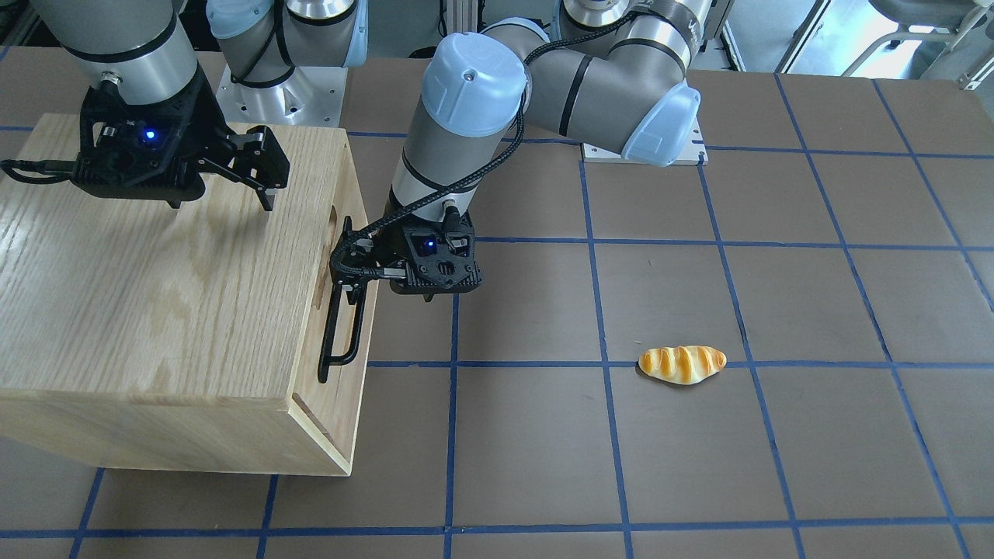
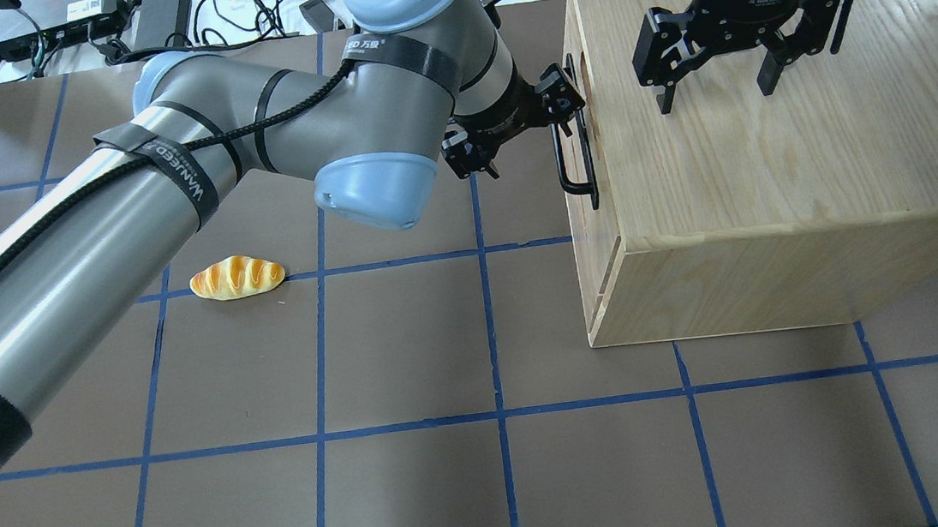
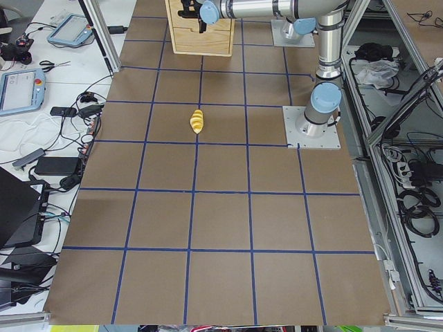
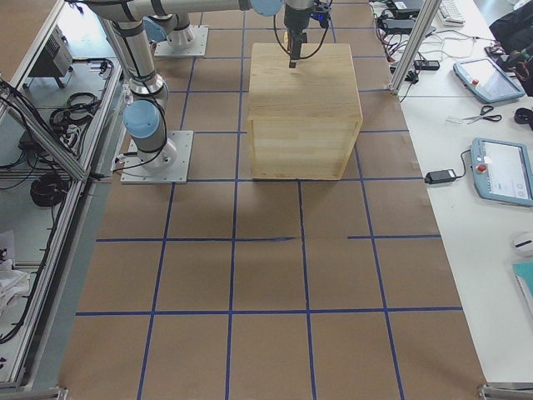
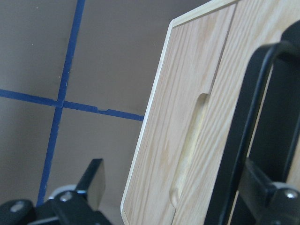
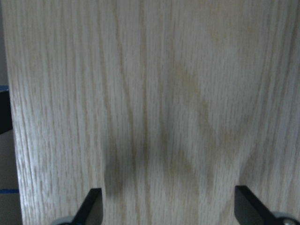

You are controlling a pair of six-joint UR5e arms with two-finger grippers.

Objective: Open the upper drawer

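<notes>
The left gripper (image 1: 349, 265), fingers apart, straddles the black bar handle (image 5: 241, 140) (rigid, the best place to hold) of the upper drawer (image 5: 227, 93), probably light and stiff.

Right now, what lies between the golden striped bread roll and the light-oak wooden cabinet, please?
The left gripper and its arm, above brown table crossed by blue tape, seen in the overhead view.

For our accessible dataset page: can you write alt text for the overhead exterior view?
The left end effector, open, straddles the black bar handle of the upper drawer on an oak cabinet's side. The right end effector hovers open above the cabinet top; a bread roll lies apart on the table.
</notes>
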